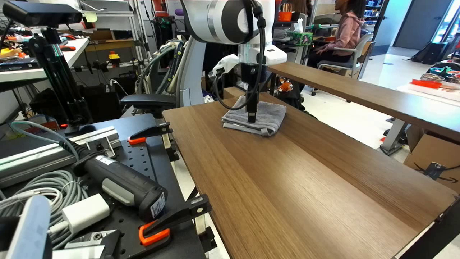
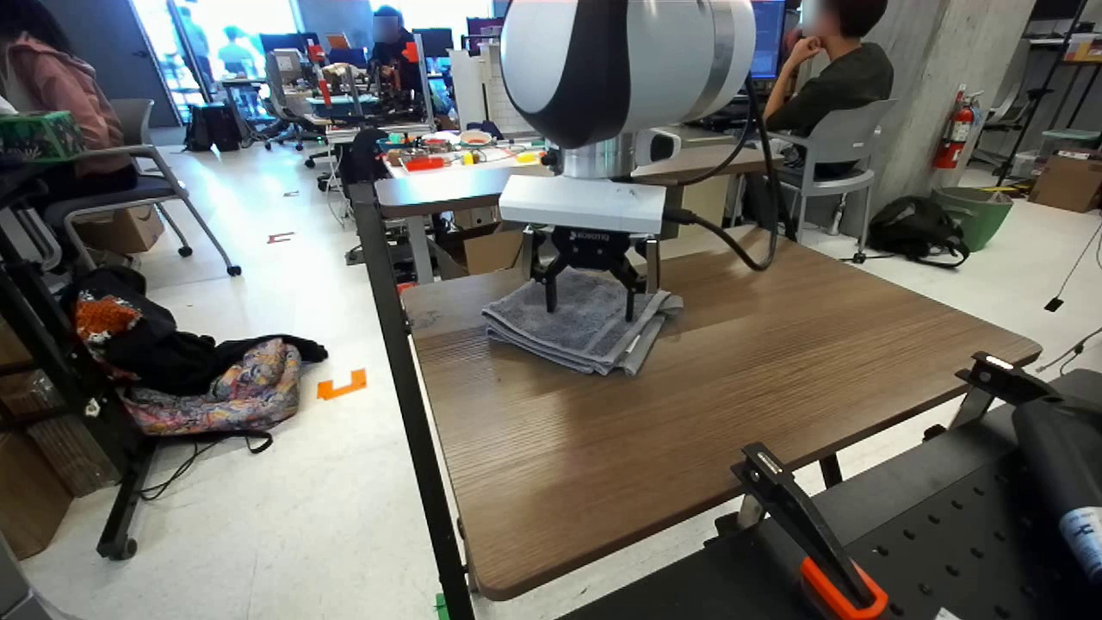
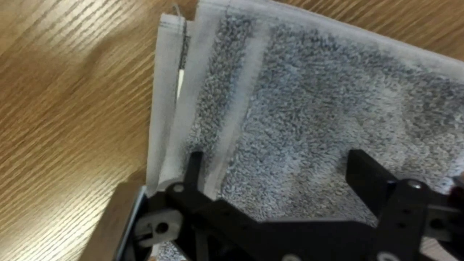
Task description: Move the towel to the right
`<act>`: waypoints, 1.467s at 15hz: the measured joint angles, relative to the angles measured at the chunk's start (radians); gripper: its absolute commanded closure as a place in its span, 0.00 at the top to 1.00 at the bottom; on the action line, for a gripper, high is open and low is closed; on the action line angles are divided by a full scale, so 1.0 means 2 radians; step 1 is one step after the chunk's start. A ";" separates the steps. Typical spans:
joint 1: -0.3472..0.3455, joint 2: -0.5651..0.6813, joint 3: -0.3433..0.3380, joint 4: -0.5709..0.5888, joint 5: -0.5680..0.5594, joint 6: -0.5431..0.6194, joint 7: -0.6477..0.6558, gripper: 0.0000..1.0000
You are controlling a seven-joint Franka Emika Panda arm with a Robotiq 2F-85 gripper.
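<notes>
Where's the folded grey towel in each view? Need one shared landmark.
In an exterior view: grey towel, just above and right of centre.
In an exterior view: grey towel, near centre, slightly right.
Wrist view: grey towel, centre to right edge, cut off there.
Shared landmark: open Robotiq gripper, over the grey towel in all three.

In an exterior view I see the brown table (image 1: 287, 180), folded towel (image 1: 271, 116) lying toward its far end

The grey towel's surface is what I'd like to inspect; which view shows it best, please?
The wrist view: there the towel appears closest, texture and pale bands distinct, though cropped. Both exterior views show its folded shape smaller, partly behind the gripper.
</notes>
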 measured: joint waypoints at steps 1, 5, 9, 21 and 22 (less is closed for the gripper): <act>0.000 0.001 -0.002 0.000 0.000 -0.003 0.000 1.00; -0.002 0.004 -0.012 0.000 0.000 -0.019 -0.003 1.00; -0.010 0.003 -0.020 -0.003 0.000 -0.035 -0.013 1.00; -0.088 0.002 -0.091 -0.036 0.000 -0.065 -0.066 1.00; -0.095 0.001 -0.098 -0.037 0.000 -0.071 -0.068 1.00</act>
